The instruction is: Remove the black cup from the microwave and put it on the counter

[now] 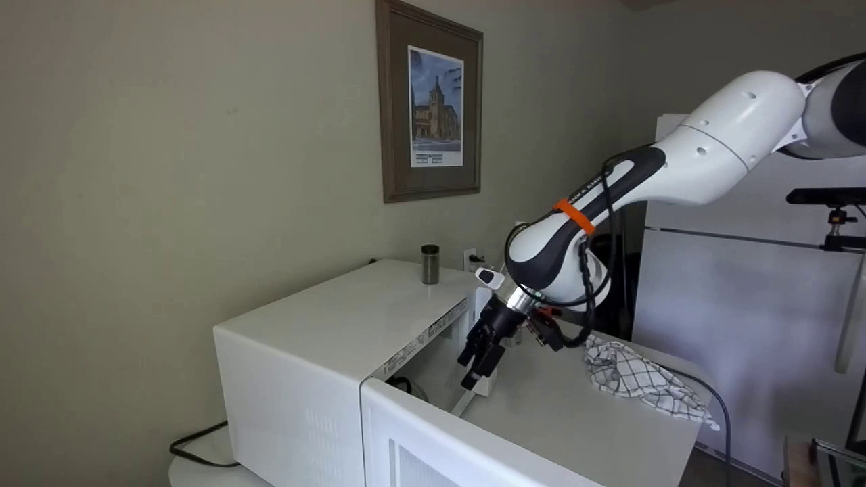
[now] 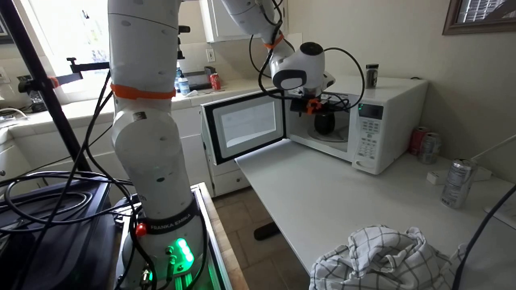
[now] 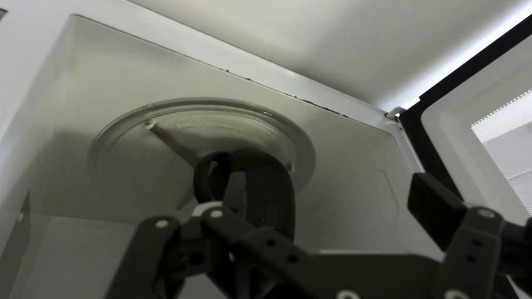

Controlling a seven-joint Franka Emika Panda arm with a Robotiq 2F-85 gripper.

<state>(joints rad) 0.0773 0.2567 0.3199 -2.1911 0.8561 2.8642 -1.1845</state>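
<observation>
The black cup (image 3: 270,191) stands on the glass turntable (image 3: 120,133) inside the microwave, its handle to the left in the wrist view. In exterior views it shows below the gripper (image 2: 325,124) and as a dark bit inside the opening (image 1: 400,383). The white microwave (image 1: 325,318) (image 2: 373,141) has its door (image 2: 242,127) (image 1: 440,433) swung open. My gripper (image 3: 334,199) (image 1: 471,370) is open at the microwave's mouth. One finger overlaps the cup beside its handle; contact cannot be told. The other finger is apart, to the right. The white counter (image 2: 322,181) lies before the microwave.
A dark-lidded jar (image 1: 430,267) (image 2: 371,76) stands on top of the microwave. A silver can (image 2: 458,183) and two more cans (image 2: 429,148) stand on the counter beside it. A checked cloth (image 2: 379,257) (image 1: 636,379) lies on the counter, with a cable near it.
</observation>
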